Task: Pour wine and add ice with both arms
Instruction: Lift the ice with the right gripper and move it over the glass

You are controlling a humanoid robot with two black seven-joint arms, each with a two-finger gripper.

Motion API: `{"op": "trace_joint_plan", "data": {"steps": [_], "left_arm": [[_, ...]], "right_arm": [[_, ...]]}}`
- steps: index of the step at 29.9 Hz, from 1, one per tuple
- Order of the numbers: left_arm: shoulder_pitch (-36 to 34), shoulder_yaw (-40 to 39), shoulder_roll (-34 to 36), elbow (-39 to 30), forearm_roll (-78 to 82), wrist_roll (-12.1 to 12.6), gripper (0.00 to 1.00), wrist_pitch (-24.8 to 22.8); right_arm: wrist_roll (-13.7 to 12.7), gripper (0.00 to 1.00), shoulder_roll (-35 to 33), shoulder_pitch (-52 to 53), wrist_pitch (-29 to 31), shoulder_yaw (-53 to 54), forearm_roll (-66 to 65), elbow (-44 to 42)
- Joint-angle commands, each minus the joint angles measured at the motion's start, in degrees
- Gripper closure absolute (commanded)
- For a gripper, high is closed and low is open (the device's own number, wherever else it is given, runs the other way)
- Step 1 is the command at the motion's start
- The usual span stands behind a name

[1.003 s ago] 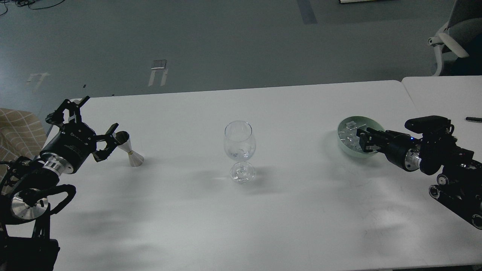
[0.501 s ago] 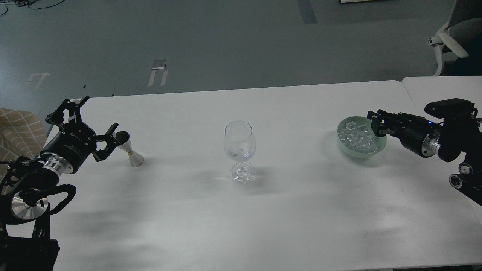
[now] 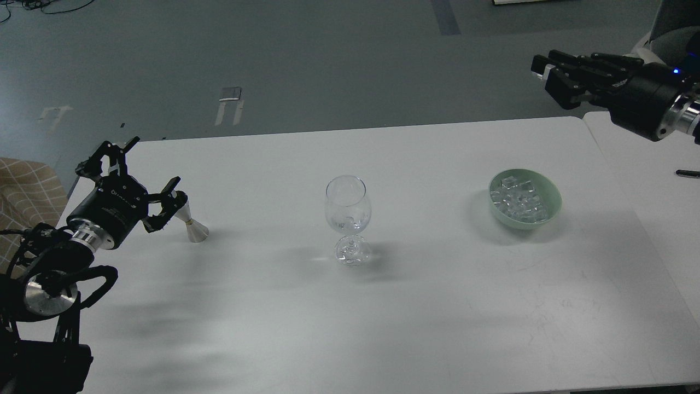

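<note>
Currently, head view: my left claw (image 3: 164,210) sits at the left edge of the white bench (image 3: 350,306), with its fingers (image 3: 174,184) spread and empty, beside a silver double-ended jigger (image 3: 190,221). The jigger stands upright on the bench, its wider lower cone resting on the surface. My left arm (image 3: 65,251) runs down to the lower-left corner, showing a silver wrist ring and a looped black cable.

My right claw (image 3: 549,74) is raised high at the upper right, above the far bench edge and well apart from everything on the bench. Its fingers lie close together and point left; whether they pinch anything I cannot tell. My right arm (image 3: 651,98) enters from the right edge.

A clear stemmed wine glass (image 3: 348,219) stands upright at bench centre, with small clear pieces showing low in its bowl. The ice (image 3: 517,200) is piled as clear cubes inside a pale green bowl (image 3: 547,210), which stands right of the glass. A dark pen-like object (image 3: 687,173) lies on the neighbouring bench at the right edge.
</note>
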Motion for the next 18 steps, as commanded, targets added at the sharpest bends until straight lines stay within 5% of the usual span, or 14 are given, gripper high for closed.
{"op": "trace_joint_plan", "data": {"steps": [1, 18], "left_arm": [[-0.19, 0.0, 0.02, 0.01, 0.0, 0.03, 0.04, 0.03], [-1.24, 0.44, 0.63, 0.1, 0.27, 0.29, 0.04, 0.12]], "right_arm": [[-0.01, 0.91, 0.95, 4.57, 3.98, -0.56, 0.12, 2.08], [0.08, 0.91, 15.9, 26.36, 10.58, -26.21, 3.62, 1.47]]}}
